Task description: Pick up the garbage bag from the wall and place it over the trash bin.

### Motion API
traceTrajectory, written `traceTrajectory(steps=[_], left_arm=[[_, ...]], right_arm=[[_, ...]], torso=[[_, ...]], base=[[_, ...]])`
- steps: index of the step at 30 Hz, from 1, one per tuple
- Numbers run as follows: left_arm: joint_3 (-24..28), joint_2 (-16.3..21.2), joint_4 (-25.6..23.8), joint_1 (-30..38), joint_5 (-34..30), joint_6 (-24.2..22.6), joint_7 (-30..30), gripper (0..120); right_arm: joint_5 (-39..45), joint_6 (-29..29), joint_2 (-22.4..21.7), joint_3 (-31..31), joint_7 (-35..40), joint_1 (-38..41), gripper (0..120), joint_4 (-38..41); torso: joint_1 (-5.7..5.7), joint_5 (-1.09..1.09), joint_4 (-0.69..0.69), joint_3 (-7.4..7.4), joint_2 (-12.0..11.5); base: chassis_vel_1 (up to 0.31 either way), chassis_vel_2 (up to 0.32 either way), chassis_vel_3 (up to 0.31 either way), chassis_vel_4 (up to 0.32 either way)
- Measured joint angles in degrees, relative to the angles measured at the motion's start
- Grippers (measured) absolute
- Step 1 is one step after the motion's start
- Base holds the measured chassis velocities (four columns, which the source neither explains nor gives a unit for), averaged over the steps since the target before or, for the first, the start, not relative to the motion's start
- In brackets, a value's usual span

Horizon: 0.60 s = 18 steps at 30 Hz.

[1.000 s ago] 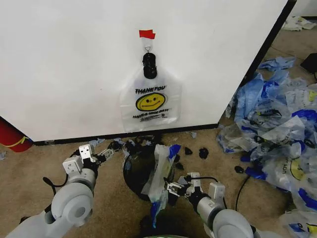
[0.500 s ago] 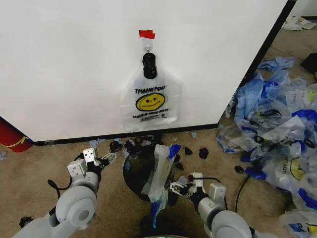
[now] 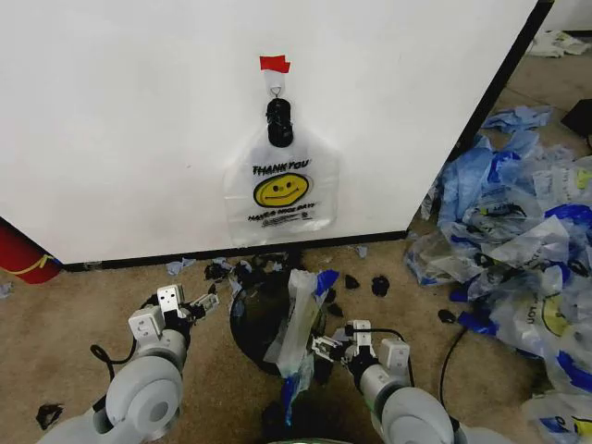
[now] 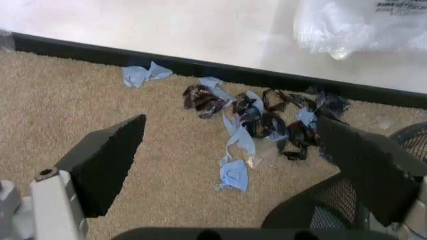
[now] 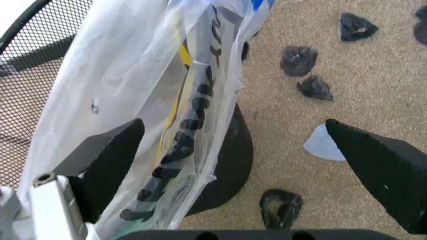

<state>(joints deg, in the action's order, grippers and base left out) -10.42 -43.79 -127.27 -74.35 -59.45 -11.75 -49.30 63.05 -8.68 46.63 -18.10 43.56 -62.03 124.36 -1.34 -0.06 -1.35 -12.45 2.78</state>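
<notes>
Wall (image 3: 120, 120): broad, flat, white; black baseboard along its foot; far corner edge slanting away at right.
Carpet (image 3: 65, 314): tan, short pile; open patch at near left; scattered black and pale-blue scraps (image 4: 263, 122) below the baseboard.
Bag heap (image 3: 518, 231): crumpled translucent and blue plastic crowding the right side.
Garbage bag (image 3: 281, 190): thin, whitish, yellow smiley, black "THANK YOU"; hanging flat on the wall from a hook under red tape (image 3: 274, 64), handles bunched in a dark knot.
Trash bin (image 3: 254, 319): round, black mesh, on the carpet below the hanging bag; another translucent bag (image 5: 167, 110) draped over its right rim.
Red cylinder (image 3: 20, 254): far left, against the baseboard.
Left gripper (image 3: 196, 302): low, just left of the bin; fingers (image 4: 110, 160) spread apart, holding nothing; moved slightly nearer the bin than half a second ago.
Right gripper (image 3: 324, 348): low at the bin's right side; fingers (image 5: 107, 160) apart either side of the draped bag, not clamped; shifted a little left.
</notes>
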Motion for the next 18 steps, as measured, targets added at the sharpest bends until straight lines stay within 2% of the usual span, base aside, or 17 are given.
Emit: traceTrajectory(steps=[2,18], left_arm=[[0.3,-0.2,0.0,0.0,0.2,0.0,0.0,100],[3.6,-1.0,0.4,0.0,2.4,0.2,0.0,100]], right_arm=[[-0.2,0.0,0.3,-0.3,0.6,0.2,100,-0.3],[0.1,-1.1,0.3,-1.7,3.2,1.5,43,-1.7]], torso=[[0.0,0.0,0.0,0.0,0.0],[0.0,0.0,0.0,0.0,0.0]], base=[[0.0,0.0,0.0,0.0],[0.0,0.0,0.0,0.0]])
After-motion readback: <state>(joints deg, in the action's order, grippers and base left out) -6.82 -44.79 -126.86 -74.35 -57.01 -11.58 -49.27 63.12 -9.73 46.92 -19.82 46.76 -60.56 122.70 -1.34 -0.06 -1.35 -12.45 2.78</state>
